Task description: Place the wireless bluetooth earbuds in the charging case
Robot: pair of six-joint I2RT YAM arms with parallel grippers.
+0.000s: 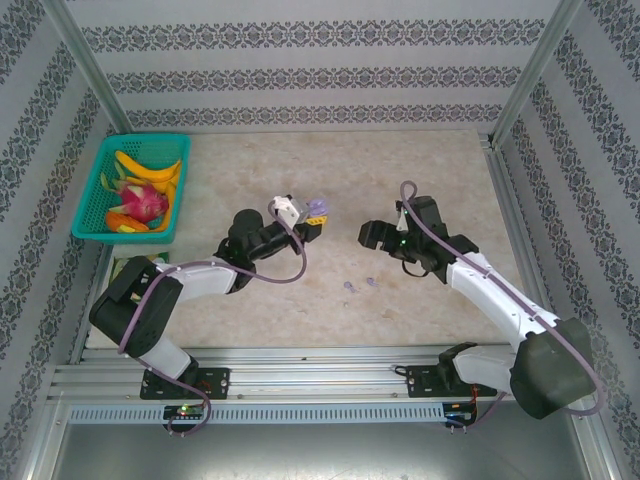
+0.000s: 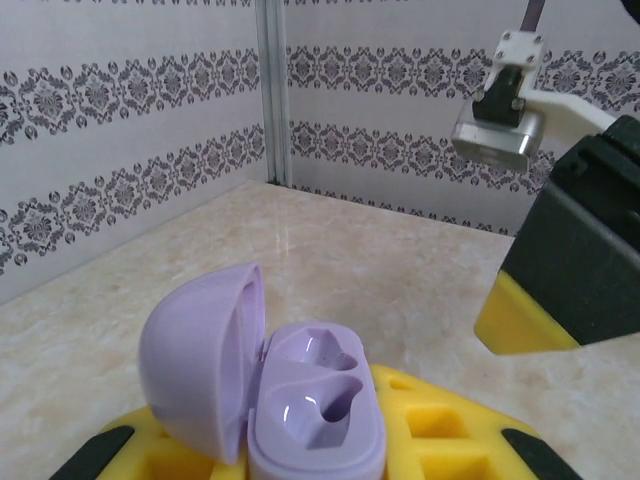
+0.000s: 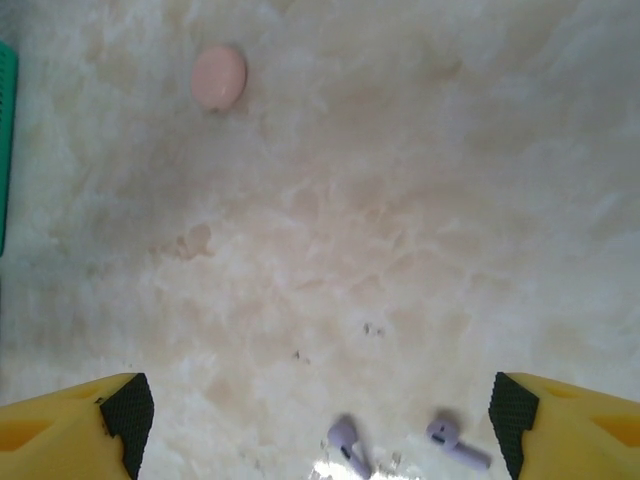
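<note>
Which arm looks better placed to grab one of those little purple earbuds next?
Right. The right fingers are open, close to the two earbuds lying on the table. The left fingers are shut on the open case, both sockets empty, so that arm is busy.

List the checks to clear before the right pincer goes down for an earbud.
1. Case lid open: ok.
2. Both sockets empty: ok.
3. Left pincer shut on the case: ok.
4. Right pincer open, nothing between its fingers: ok.
5. Earbuds lying apart on the table below the right pincer: ok.
6. Which earbud fits which socket: cannot tell.
</note>
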